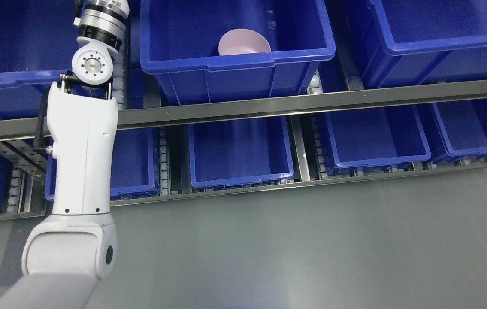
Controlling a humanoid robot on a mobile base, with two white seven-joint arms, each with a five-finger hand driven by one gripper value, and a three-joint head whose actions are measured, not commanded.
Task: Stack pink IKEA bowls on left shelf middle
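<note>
I see one pink bowl (pixel 244 42) inside a blue bin (pixel 237 51) on the upper level of the shelf (pixel 312 102). The bowl is tilted and it leans near the front wall of this bin, about at the bin's middle. Only its upper part shows above the bin's rim.

To the left of this bin my left arm (pixel 81 163) rises from the lower left corner and passes in front of the metal rail of the shelf. Its wrist joint (pixel 92 64) is beside the bin's left corner, and the arm goes out of the picture at the top edge. The hand itself is outside the picture, so I cannot tell if it is open or closed. The right arm does not show.

More blue bins stand around: one at the upper left, one at the upper right (pixel 440 38), and five on the lower level (pixel 243 150), above the grey floor (pixel 312 249).
</note>
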